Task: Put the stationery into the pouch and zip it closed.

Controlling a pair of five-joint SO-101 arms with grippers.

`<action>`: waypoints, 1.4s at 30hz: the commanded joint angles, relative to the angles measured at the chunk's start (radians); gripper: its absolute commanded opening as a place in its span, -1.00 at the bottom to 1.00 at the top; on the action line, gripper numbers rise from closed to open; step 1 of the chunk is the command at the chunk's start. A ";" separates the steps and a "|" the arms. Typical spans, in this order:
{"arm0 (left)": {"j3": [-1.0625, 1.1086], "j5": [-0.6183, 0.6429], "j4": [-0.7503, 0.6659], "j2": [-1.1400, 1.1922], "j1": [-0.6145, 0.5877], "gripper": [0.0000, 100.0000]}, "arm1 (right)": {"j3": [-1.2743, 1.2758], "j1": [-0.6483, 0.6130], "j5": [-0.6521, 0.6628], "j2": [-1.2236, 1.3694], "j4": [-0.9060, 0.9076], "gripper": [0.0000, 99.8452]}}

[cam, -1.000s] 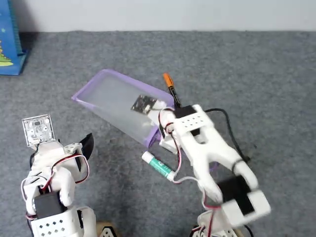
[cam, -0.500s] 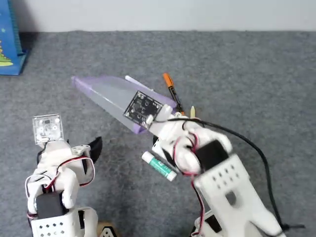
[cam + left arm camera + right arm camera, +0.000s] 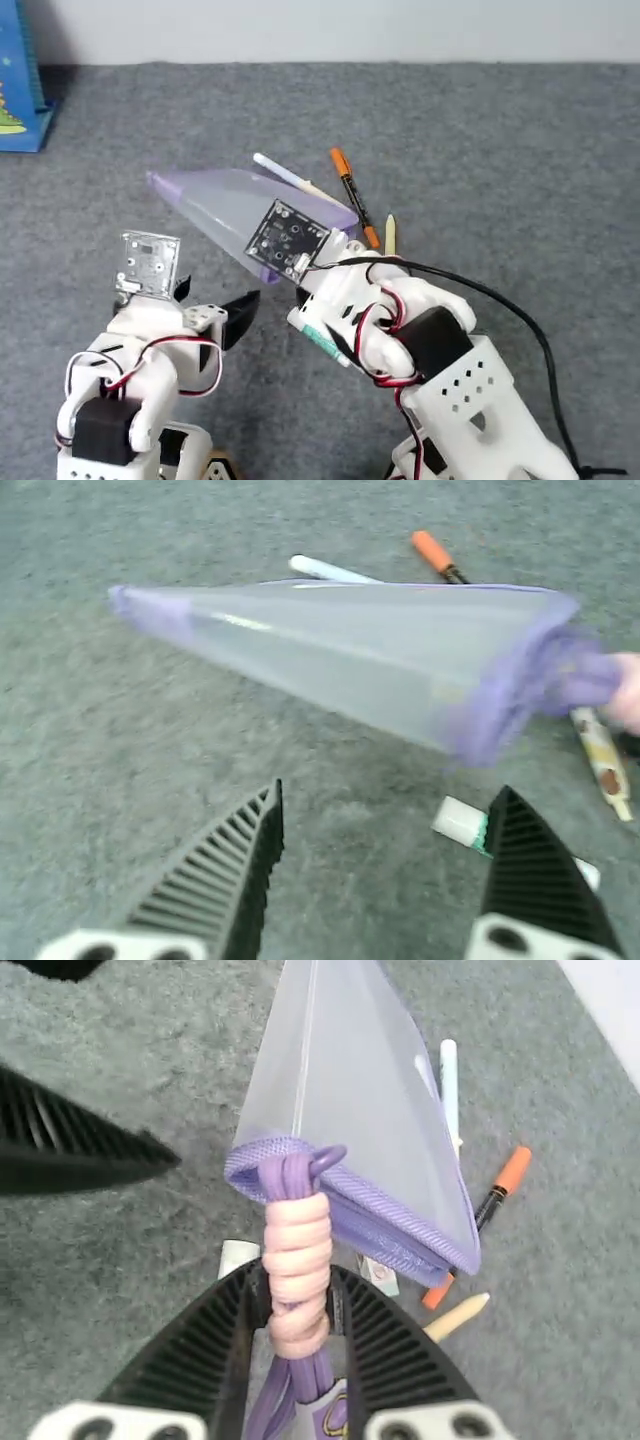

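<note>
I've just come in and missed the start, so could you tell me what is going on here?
The right hand is shut on the pink strap of the clear, purple-edged pouch, holding that end up off the grey table so the pouch sits tilted. The left hand is open, raised beside the pouch, holding nothing. The orange marker, white pen, pencil and glue stick lie on the table, none in the pouch yet.

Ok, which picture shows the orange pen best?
The high view: the orange pen lies full length beside the pouch. The left wrist view catches just its orange cap; in the right wrist view the pouch covers its middle.
</note>
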 commanded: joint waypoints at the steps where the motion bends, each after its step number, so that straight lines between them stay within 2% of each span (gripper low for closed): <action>1: -0.051 0.003 -0.002 -0.005 0.035 -0.37 | -0.008 -0.045 -0.011 -0.030 0.005 -0.98; 18: 0.170 0.000 -0.241 -0.005 0.029 -0.37 | -0.014 -0.062 -0.031 -0.039 0.042 -0.98; 24: 0.220 -0.002 -0.318 -0.005 -0.058 -0.37 | -0.014 -0.062 -0.025 -0.039 0.051 -0.98; 27: 0.225 -0.002 -0.318 -0.005 -0.064 -0.38 | -0.014 -0.081 -0.025 -0.039 0.062 -0.98; 34: 0.225 -0.058 -0.318 -0.005 -0.058 -0.64 | -0.012 -0.133 -0.023 -0.039 0.085 -0.98; 42: 0.225 -0.063 -0.318 -0.005 -0.057 -0.79 | 0.000 -0.137 -0.031 -0.039 0.085 -0.98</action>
